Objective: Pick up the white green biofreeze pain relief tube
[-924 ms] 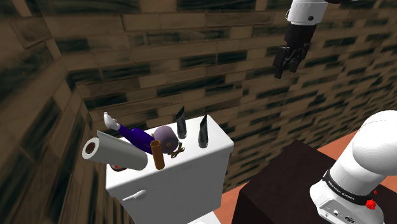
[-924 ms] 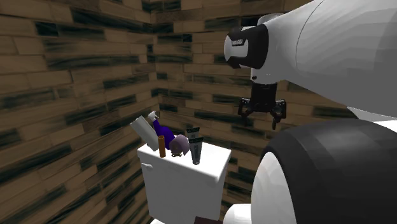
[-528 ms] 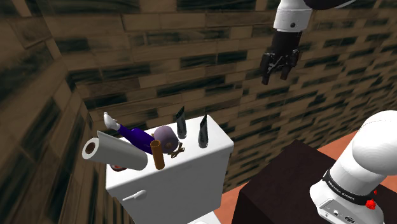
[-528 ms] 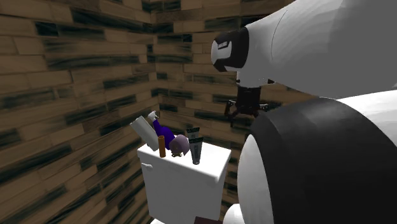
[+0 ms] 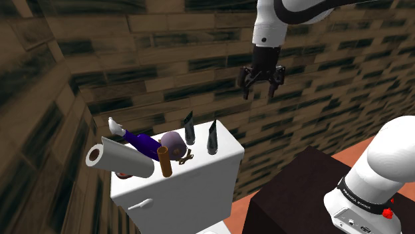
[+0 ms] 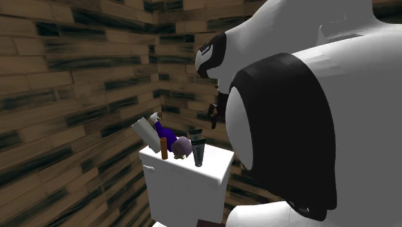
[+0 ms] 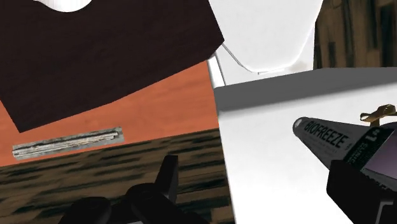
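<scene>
Two dark tubes stand upright on the white surface point(image 5: 206, 167) in the shoulder view, the Biofreeze tube point(image 5: 212, 138) nearer that view's right; the wrist view resolves lettering on the tube point(image 7: 327, 141). Arm raised; claw point(image 5: 259, 93) points down, spread open, empty, well above the tube.

BIOFREEZE, printed lengthwise on the dark tube point(image 7: 326, 141)
</scene>
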